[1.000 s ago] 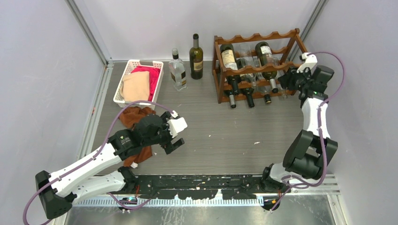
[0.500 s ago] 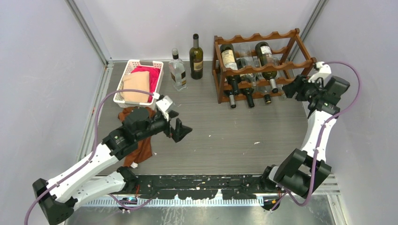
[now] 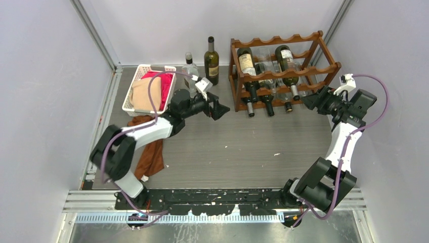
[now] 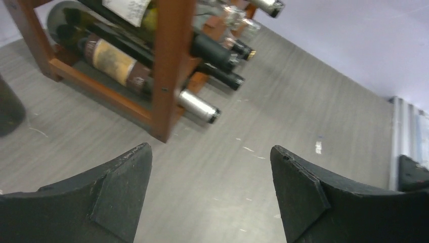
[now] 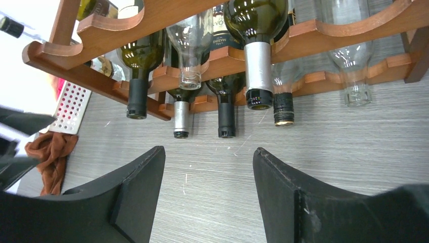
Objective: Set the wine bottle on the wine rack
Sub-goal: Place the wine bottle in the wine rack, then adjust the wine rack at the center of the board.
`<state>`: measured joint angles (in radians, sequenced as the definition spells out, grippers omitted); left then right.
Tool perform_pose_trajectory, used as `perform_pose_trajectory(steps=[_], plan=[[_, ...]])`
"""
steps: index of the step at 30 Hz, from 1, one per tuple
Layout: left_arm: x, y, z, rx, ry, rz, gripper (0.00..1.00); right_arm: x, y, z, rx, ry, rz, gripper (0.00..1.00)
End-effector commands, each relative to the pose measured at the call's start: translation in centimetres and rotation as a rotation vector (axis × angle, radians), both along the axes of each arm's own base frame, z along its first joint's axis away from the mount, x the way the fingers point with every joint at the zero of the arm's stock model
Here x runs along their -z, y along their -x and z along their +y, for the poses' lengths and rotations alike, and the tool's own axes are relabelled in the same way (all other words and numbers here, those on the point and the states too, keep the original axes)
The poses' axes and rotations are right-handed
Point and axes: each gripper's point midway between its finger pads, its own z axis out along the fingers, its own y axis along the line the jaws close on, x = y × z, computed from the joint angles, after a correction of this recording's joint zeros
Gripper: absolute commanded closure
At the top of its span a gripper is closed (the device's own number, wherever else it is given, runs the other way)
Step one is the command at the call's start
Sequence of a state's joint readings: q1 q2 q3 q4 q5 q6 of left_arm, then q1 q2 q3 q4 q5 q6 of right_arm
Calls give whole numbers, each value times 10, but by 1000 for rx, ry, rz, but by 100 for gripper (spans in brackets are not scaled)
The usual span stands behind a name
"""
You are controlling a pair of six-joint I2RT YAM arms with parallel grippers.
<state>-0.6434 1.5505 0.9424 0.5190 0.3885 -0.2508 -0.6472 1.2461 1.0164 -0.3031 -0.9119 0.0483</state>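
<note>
Both pairs of fingers are spread wide and hold nothing. The left gripper [image 3: 216,109] hovers well above the grey worktop [image 3: 243,147] near the left front post of the wine rack [image 3: 277,39]. The right gripper [image 3: 309,99] hangs just off the rack's right end, looking along a row of bottle necks.

The wine bottle [image 3: 211,61] stands upright at the back of the worktop, just left of the rack and beside a clear bottle [image 3: 190,76], with neither gripper touching it. By that showing the job is barely begun: grasping, lifting, tipping flat and cradling all remain.

The bottle is dark glass with a long neck, a dark capsule and a pale label. The reddish-brown rack already carries several bottles, dark and clear, lying neck-outward. Which scallop is free cannot be told for certain.
</note>
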Motion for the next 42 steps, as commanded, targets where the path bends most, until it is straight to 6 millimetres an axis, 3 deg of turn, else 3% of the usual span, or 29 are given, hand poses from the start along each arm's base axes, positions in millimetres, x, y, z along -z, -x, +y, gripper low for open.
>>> perform_pose_trajectory(steps=[1,7,13,21,28,33,38,42], plan=[[-67,-35,-10,104,157,-362,14,-22,1,7,-48,36,-79,30],[-33,-74,-31,103,70,-403,13,-24,2,11,-68,29,-87,30],[-21,-94,-51,141,91,-433,11,-23,2,12,-76,24,-86,30],[-17,-104,-72,181,118,-450,17,-20,2,12,-78,23,-81,30],[-6,-107,-90,223,121,-409,29,-17,2,12,-81,21,-77,30],[-8,-102,-94,245,132,-392,47,-17,2,12,-82,21,-75,30],[-13,-92,-87,253,126,-389,80,-16,3,12,-86,27,-75,30],[-22,-82,-79,254,125,-407,98,-16,4,13,-91,31,-77,30]])
